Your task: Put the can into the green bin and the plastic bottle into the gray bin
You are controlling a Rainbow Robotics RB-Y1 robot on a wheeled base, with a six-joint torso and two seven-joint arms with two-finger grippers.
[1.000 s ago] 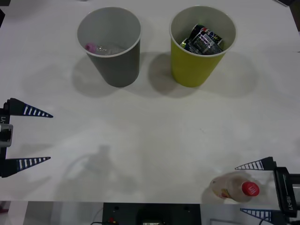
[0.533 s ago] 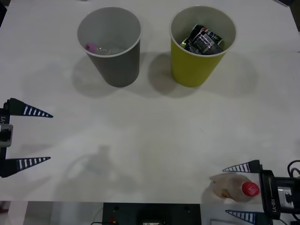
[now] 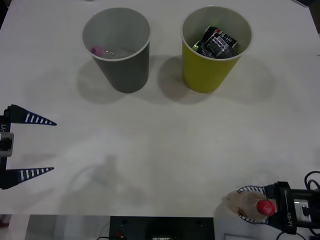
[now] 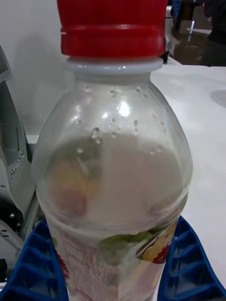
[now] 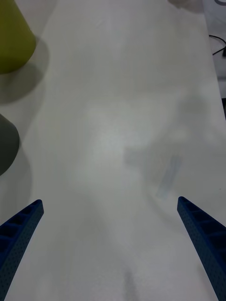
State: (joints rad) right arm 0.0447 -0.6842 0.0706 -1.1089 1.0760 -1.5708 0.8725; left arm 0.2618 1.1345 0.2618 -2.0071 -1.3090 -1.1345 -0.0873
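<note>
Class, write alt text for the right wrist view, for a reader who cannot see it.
A clear plastic bottle with a red cap and beige contents stands upright, close to the camera, squeezed at its label between the right gripper's blue ribbed fingers. White table lies behind it.

White table (image 3: 160, 150): gray bin (image 3: 122, 62), green bin (image 3: 207, 65) upright at far side; plastic bottle (image 3: 247, 204) near edge.

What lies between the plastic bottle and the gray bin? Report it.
Bare white table in the front view, from the plastic bottle in the right gripper to the gray bin.
</note>
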